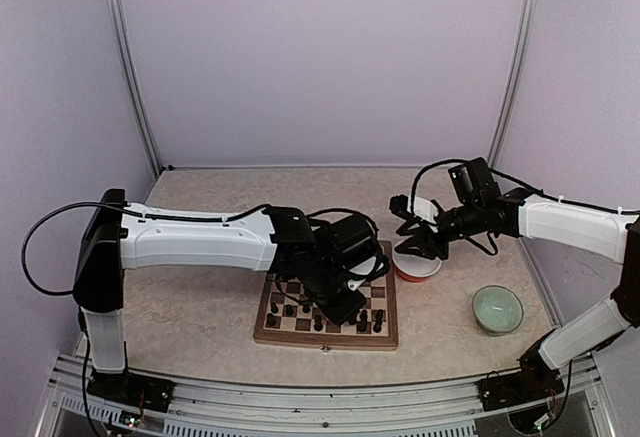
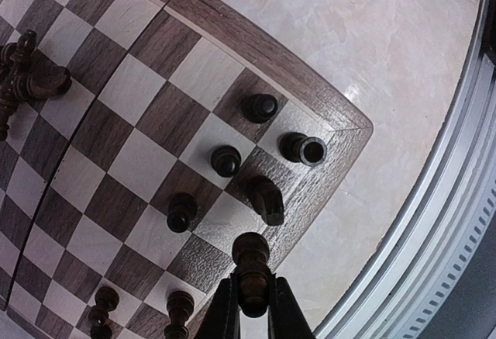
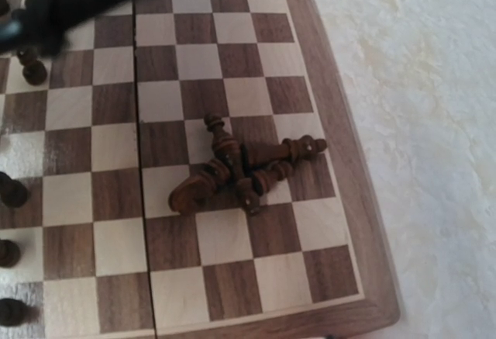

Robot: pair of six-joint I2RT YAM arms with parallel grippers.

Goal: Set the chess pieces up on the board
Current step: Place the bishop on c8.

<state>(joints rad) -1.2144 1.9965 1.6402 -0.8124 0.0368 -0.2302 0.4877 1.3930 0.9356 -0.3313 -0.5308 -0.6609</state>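
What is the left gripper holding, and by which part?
A dark chess piece, pinched between the left gripper's fingers just below its rounded head.

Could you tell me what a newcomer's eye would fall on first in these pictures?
Probably the left fingers pinching a dark chess piece at the edge of the chessboard, beside a few standing pieces. Next, a small heap of toppled pieces lying crossed on the board's squares, seen from the right wrist. Beside the board, the right arm reaches over a red bowl.
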